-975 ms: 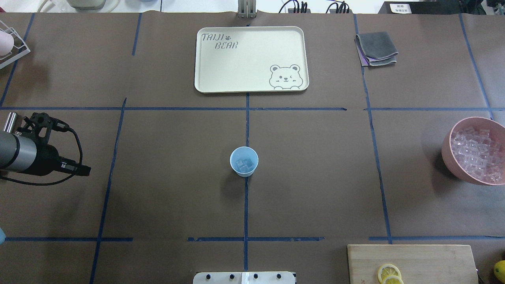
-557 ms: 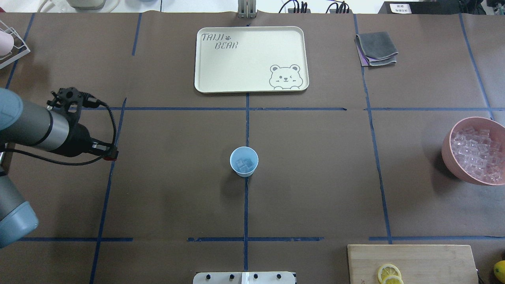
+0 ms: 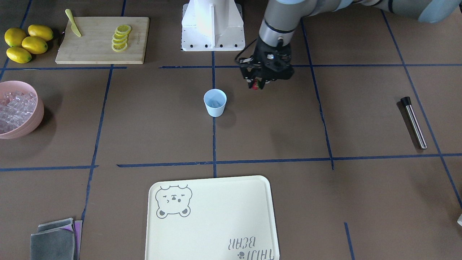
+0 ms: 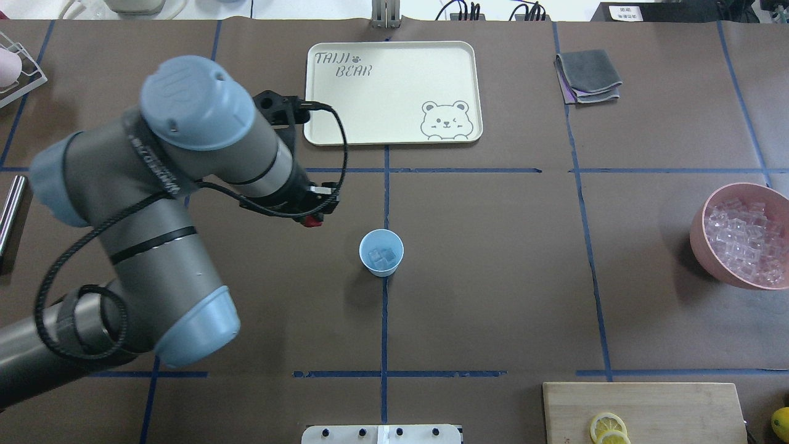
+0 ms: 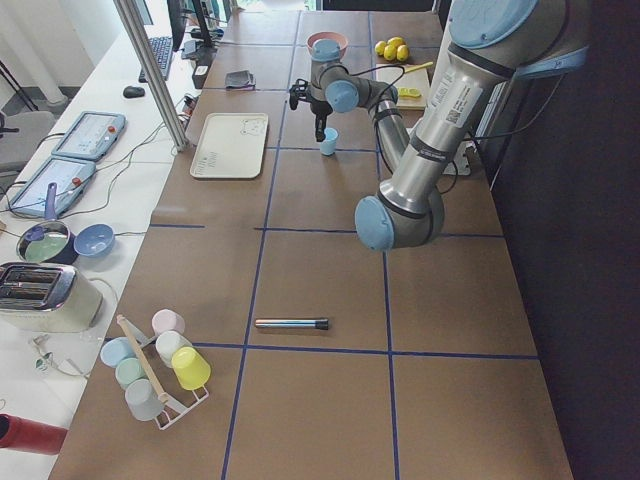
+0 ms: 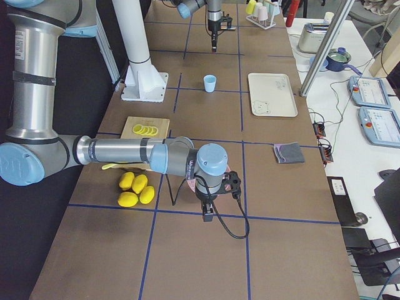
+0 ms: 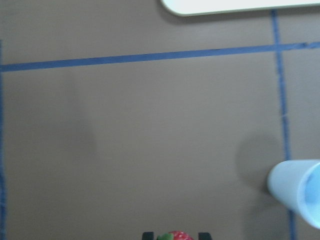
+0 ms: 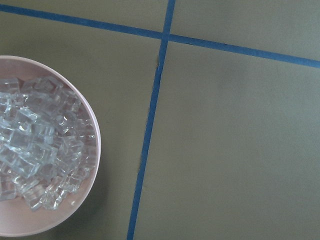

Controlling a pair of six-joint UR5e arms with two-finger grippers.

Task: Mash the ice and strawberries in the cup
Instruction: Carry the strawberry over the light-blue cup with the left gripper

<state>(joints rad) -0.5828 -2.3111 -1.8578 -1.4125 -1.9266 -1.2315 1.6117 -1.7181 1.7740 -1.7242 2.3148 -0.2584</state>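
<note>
The left end effector [image 4: 313, 220], clamped on the small red strawberry [image 3: 256, 86], has swung to ten o'clock of the pale blue plastic cup [image 4: 381, 251]; the drop looks imminent.

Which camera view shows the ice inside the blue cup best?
Overhead exterior: it looks down into the cup and separate ice cubes show. Front-facing gives only a pale blur inside; the left wrist view crops the cup; the side views show only its outside.
</note>
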